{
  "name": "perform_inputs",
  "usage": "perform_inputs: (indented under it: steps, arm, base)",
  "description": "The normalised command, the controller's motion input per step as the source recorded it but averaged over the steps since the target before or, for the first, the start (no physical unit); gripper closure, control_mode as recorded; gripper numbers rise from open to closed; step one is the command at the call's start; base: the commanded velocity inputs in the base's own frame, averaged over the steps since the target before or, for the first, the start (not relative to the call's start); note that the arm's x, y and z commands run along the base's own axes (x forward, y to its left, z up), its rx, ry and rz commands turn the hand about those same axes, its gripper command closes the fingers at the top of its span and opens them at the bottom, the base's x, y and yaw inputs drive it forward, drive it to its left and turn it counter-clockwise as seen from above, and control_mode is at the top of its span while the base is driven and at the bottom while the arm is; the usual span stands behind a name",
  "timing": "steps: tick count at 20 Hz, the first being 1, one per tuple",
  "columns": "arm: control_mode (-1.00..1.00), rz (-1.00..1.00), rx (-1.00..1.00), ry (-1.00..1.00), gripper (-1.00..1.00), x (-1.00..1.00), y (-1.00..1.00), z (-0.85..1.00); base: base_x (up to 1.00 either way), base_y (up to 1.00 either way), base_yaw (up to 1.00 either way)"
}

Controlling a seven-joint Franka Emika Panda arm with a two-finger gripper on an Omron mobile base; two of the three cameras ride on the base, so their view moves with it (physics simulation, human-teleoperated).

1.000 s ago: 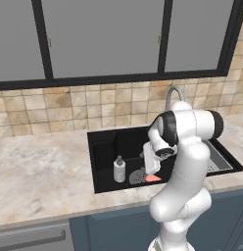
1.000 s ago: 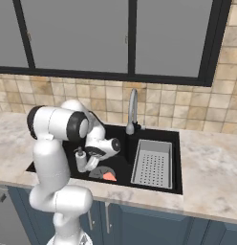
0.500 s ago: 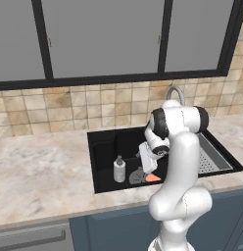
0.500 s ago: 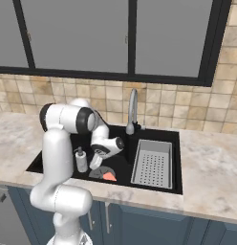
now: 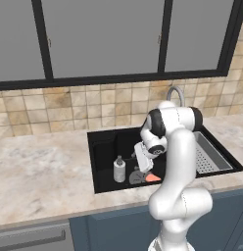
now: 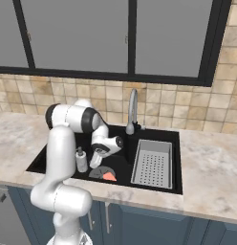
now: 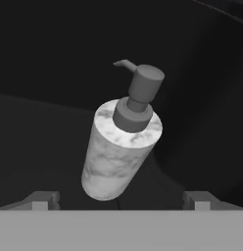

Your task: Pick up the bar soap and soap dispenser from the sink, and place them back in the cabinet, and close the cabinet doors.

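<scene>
A beige-and-white marble countertop (image 5: pixel 40 171) runs across the kitchen, backed by a wall of tan square tiles (image 5: pixel 69 105). At twelve o'clock above them hang grey window panes (image 5: pixel 104 34) in black frames (vertical black bars split them into sections). Below the counter edge, blue lower cupboard fronts (image 6: pixel 139 225) show short silver handles, and at seven o'clock in the left base view sits a grey panel with a long handle (image 5: pixel 33 238).

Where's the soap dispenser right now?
The soap dispenser stands upright on the floor of the sink, in its left part, just left of the drain and the bar soap, facing the open claw.
</scene>
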Motion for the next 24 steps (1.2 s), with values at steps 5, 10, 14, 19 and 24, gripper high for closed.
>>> perform_inputs:
  steps: [5,10,14,19,24]
  arm:
    - [-1.0,0.03,0.0,0.0,-1.0,0.14,0.15,-0.09]
    - [-1.0,0.03,0.0,0.0,-1.0,0.13,0.07,-0.09]
    - [-1.0,0.03,0.0,0.03,-1.0,0.03,0.19,-0.05]
    - [-1.0,0.04,0.01,0.05,-1.0,0.0,0.13,-0.01]
    - [-1.0,0.05,0.01,0.03,-1.0,0.0,0.01,0.0]
  base:
    - [0.0,0.0,0.0]
    - [0.0,0.0,0.0]
    - [0.0,0.0,0.0]
    - [0.0,0.0,0.0]
    - [0.0,0.0,0.0]
